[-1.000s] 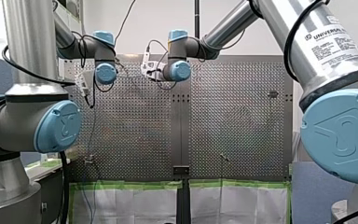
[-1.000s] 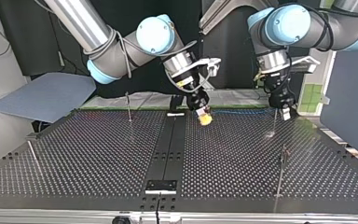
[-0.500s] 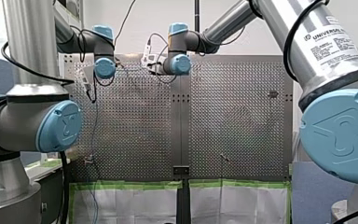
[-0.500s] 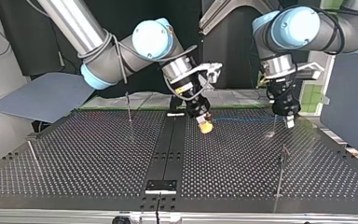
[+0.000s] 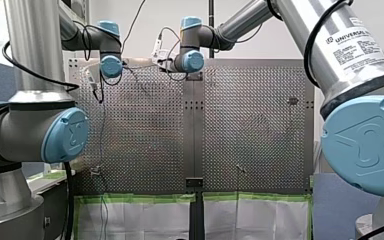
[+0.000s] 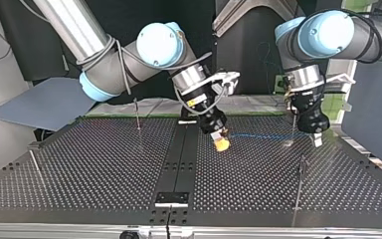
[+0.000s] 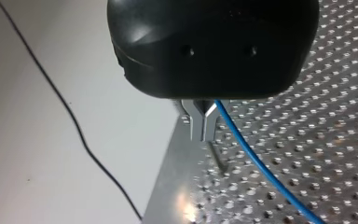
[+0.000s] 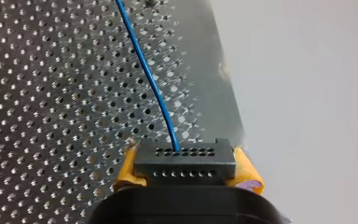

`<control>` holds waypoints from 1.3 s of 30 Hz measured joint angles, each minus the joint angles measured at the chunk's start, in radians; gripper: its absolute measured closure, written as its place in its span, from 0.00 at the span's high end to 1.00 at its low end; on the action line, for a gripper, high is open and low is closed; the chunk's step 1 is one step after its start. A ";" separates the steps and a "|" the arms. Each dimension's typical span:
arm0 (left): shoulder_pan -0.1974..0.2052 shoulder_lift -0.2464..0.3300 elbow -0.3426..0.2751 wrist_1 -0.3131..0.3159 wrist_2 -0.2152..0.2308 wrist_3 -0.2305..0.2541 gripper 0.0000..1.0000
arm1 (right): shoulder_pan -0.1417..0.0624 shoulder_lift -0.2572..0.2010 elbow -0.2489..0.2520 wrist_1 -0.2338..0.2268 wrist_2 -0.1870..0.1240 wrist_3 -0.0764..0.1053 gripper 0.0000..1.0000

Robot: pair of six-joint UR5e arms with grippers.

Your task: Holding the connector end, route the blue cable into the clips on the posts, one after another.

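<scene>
1. The perforated table [image 6: 104, 164] takes up most of the floor in front of me, with a dark strip running down its middle.
2. My right arm [image 6: 129, 59] reaches in from the top view's left, and my left arm [image 6: 338, 35] from its right. Both are bent down toward the far edge of the table.
3. My right gripper [image 6: 222, 142] hangs just over the table, beside the middle strip. Its yellow pads [image 8: 246, 173] are clamped on either side of the black connector [image 8: 185, 161], a small block with rows of holes in it.
4. My left gripper [image 6: 316, 137] is black and hangs low near the table's corner at the top view's right. Its metal fingers [image 7: 196, 126] are drawn together, and the cable comes out at their root, so it looks pinched there.
5. Four thin posts stand on the table:
   - one [image 6: 137, 113] at the far edge, left of the strip in the top view
   - one [image 6: 34, 164] at the left side
   - one [image 6: 301, 174] nearer the front at the right
   - one [image 6: 293, 128] just beside my left gripper
6. The blue cable [image 6: 258, 135] runs from the connector across to my left gripper, stretched just above the holes. I can't see it sitting in any clip.
</scene>
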 joint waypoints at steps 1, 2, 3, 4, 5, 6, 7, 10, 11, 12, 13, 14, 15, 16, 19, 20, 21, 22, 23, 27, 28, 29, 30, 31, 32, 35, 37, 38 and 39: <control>0.001 0.001 0.005 -0.003 0.000 0.000 0.00 | 0.000 0.000 -0.004 0.002 -0.003 0.001 0.00; 0.004 0.002 0.012 -0.008 0.001 0.000 0.00 | 0.000 0.000 -0.007 0.004 -0.006 0.002 0.00; 0.006 0.001 0.017 -0.011 0.002 0.000 0.00 | 0.000 0.000 -0.011 0.005 -0.009 0.004 0.00; 0.009 0.001 0.021 -0.013 0.004 0.000 0.00 | 0.000 0.000 -0.014 0.007 -0.011 0.006 0.00; 0.012 0.002 0.025 -0.016 0.008 0.000 0.00 | 0.000 0.000 -0.016 0.009 -0.013 0.007 0.00; 0.014 0.003 0.028 -0.019 0.010 0.000 0.00 | 0.000 0.000 -0.020 0.014 -0.014 0.008 0.00; 0.015 0.005 0.031 -0.020 0.012 0.000 0.00 | 0.001 0.000 -0.024 0.018 -0.015 0.008 0.00; 0.021 0.012 0.038 -0.024 0.018 0.000 0.00 | 0.005 -0.001 -0.040 0.035 -0.016 0.006 0.00; 0.023 0.014 0.040 -0.025 0.020 0.000 0.00 | 0.006 -0.002 -0.044 0.039 -0.016 0.006 0.00; 0.024 0.015 0.043 -0.025 0.022 0.000 0.00 | 0.007 -0.003 -0.048 0.042 -0.016 0.006 0.00; 0.026 0.014 0.046 -0.025 0.024 0.000 0.00 | 0.007 -0.004 -0.050 0.044 -0.016 0.006 0.00; 0.028 0.013 0.051 -0.027 0.026 0.001 0.00 | 0.008 -0.005 -0.051 0.046 -0.016 0.006 0.00; 0.030 0.011 0.055 -0.029 0.027 0.002 0.00 | 0.008 -0.008 -0.052 0.047 -0.016 0.006 0.00; 0.031 0.009 0.059 -0.031 0.028 0.003 0.00 | 0.009 -0.010 -0.053 0.048 -0.016 0.006 0.00; 0.038 0.006 0.067 -0.037 0.029 0.010 0.00 | 0.014 -0.017 -0.054 0.053 -0.016 0.005 0.00; 0.041 0.006 0.069 -0.038 0.030 0.012 0.00 | 0.015 -0.019 -0.054 0.054 -0.017 0.004 0.00; 0.044 0.005 0.070 -0.038 0.031 0.013 0.00 | 0.018 -0.021 -0.054 0.056 -0.017 0.004 0.00; 0.047 0.005 0.071 -0.039 0.033 0.014 0.00 | 0.020 -0.023 -0.054 0.058 -0.017 0.004 0.00; 0.050 0.004 0.071 -0.039 0.036 0.014 0.00 | 0.023 -0.025 -0.054 0.061 -0.017 0.004 0.00; 0.061 0.003 0.071 -0.039 0.043 0.015 0.00 | 0.034 -0.033 -0.054 0.072 -0.018 0.002 0.00; 0.064 0.003 0.072 -0.039 0.044 0.015 0.00 | 0.038 -0.036 -0.054 0.077 -0.017 0.000 0.00; 0.067 0.003 0.072 -0.039 0.045 0.015 0.00 | 0.041 -0.039 -0.054 0.081 -0.017 -0.001 0.00; 0.069 0.002 0.072 -0.039 0.047 0.015 0.00 | 0.046 -0.044 -0.054 0.088 -0.015 -0.003 0.00; 0.071 0.002 0.072 -0.039 0.050 0.015 0.00 | 0.049 -0.049 -0.054 0.093 -0.014 -0.004 0.00; 0.073 0.001 0.072 -0.039 0.055 0.015 0.00 | 0.053 -0.055 -0.054 0.099 -0.013 -0.005 0.00; 0.080 -0.003 0.073 -0.039 0.069 0.015 0.00 | 0.064 -0.068 -0.054 0.118 -0.003 -0.005 0.00; 0.086 -0.011 0.072 -0.038 0.084 0.015 0.00 | 0.070 -0.071 -0.051 0.129 0.011 -0.004 0.00; 0.088 -0.015 0.072 -0.038 0.092 0.015 0.00 | 0.071 -0.072 -0.050 0.132 0.018 -0.003 0.00; 0.091 -0.017 0.072 -0.038 0.098 0.015 0.00 | 0.073 -0.072 -0.047 0.136 0.029 -0.002 0.00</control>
